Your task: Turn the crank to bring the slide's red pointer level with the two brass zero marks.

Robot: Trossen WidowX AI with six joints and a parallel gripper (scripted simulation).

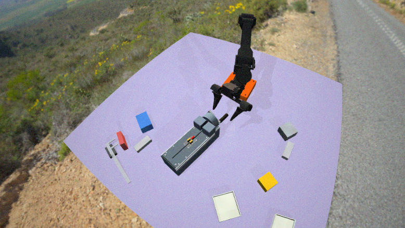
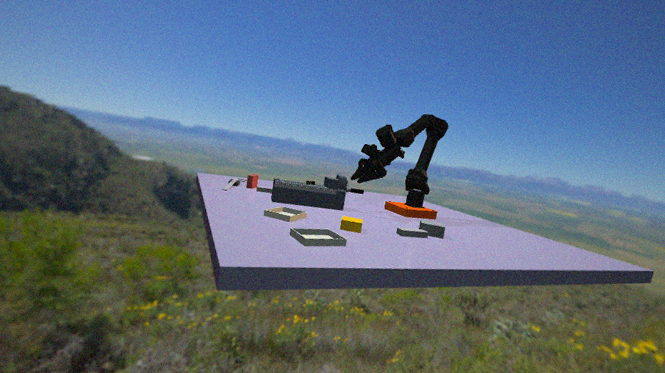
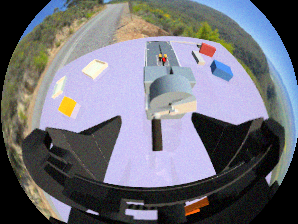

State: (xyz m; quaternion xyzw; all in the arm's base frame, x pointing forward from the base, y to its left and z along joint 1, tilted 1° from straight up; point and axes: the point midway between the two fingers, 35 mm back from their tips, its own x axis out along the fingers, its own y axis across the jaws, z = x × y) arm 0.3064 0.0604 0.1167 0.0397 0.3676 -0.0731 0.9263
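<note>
The dark grey machine has a long slot in its top. The red pointer sits by the slot, slightly off the brass marks on the crank side. The grey crank wheel is at the machine's end nearest the arm's base. Its dark handle sticks out toward the arm. My gripper is open and empty, above the handle. In the wrist view the handle shows between the two spread fingers, not touching them.
Two grey blocks stand on the machine beside the wheel. A blue block, a red block and a caliper lie on one side. A yellow block, a grey block and a tray are on the other.
</note>
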